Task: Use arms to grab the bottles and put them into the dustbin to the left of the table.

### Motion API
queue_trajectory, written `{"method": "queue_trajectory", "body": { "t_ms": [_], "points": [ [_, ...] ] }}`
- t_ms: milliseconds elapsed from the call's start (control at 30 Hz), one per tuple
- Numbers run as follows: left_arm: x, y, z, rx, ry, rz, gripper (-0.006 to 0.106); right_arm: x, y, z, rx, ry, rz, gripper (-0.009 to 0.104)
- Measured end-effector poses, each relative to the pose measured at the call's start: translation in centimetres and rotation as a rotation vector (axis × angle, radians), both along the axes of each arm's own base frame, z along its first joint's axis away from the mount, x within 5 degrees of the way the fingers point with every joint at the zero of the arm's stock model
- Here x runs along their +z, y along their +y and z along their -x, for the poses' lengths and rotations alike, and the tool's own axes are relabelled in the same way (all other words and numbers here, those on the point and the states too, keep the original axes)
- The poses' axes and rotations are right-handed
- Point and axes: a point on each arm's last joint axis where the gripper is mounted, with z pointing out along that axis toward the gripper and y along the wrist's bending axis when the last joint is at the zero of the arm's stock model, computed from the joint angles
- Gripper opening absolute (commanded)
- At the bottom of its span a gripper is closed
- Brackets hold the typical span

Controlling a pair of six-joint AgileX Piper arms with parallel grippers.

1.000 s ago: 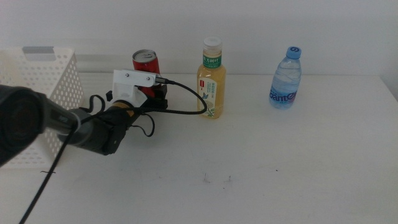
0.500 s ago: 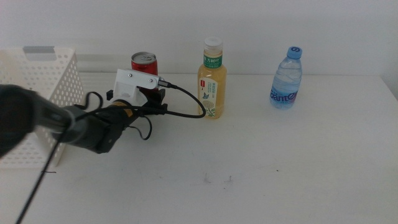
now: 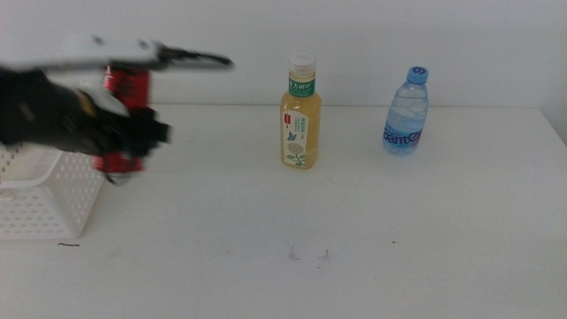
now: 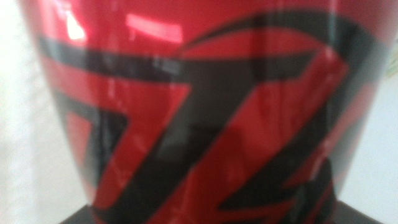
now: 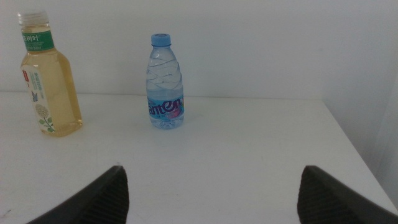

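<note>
Red can (image 3: 124, 120) sits gripped, apparently, in the blurred left gripper (image 3: 133, 133) (beside the dustbin (image 3: 40, 199)).

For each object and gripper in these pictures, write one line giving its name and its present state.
red can: lifted off the table, held by the left gripper near the dustbin's rim.
left gripper: shut on the red can.
yellow tea bottle: upright on the table, cap on.
water bottle: upright on the table, cap on.
white dustbin: at the table's left, contents hidden.
right gripper: open, waiting, holding nothing.
</note>
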Motion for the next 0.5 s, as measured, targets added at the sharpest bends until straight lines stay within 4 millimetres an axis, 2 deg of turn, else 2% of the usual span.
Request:
{"method": "queue_trajectory", "body": {
  "t_ms": [133, 233, 300, 400, 500],
  "points": [
    [4.4, 4.1, -1.0, 0.011, 0.133, -0.018, -0.002, 0.0, 0.0, 0.0, 0.0, 0.0, 0.0, 0.086],
    [6.6, 8.6, -2.4, 0.061, 0.172, -0.008, -0.002, 0.0, 0.0, 0.0, 0.0, 0.0, 0.0, 0.086],
    [7.4, 11.4, -3.6, 0.114, 0.185, -0.005, -0.002, 0.0, 0.0, 0.0, 0.0, 0.0, 0.0, 0.086],
    [6.8, 15.4, -5.4, 0.174, 0.226, -0.019, -0.002, 0.0, 0.0, 0.0, 0.0, 0.0, 0.0, 0.086],
    [3.9, 17.9, -7.3, 0.191, 0.292, -0.023, -0.002, 0.0, 0.0, 0.0, 0.0, 0.0, 0.0, 0.086]
  ]
}}
